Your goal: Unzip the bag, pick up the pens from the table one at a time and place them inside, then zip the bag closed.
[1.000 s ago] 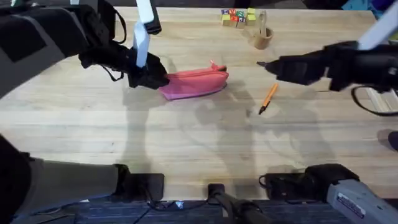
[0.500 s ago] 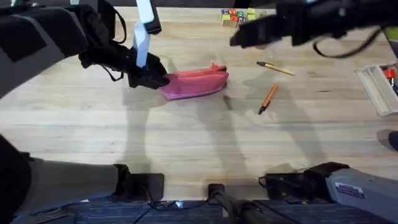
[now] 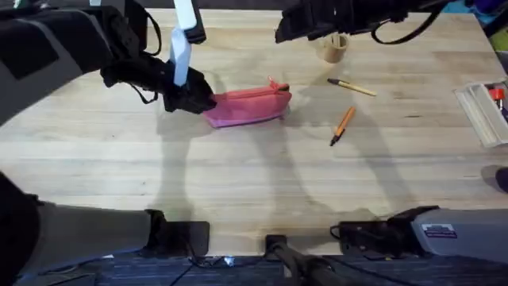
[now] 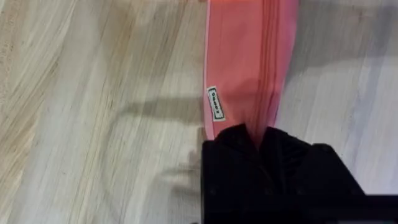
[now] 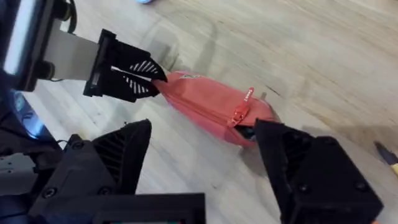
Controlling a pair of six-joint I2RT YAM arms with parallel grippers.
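While the zipper is not yet drawn, stock stands thus:
Pink pencil pouch: lies mid-table, zipper uppermost, pull tab at the end away from the left arm.
Left gripper: fingers closed, pinching the pouch's end seam, seemingly to anchor it against the coming zip pull.
Left arm: stretched in low from the near left, wrist level with the pouch.
Right gripper: jaws spread wide, holding nothing, poised high over the tab end.
Right arm: raised along the far edge, reaching across.
Orange pen: loose on the butcher-block table, right of the pouch.
Tan pen: just beyond it, apart.
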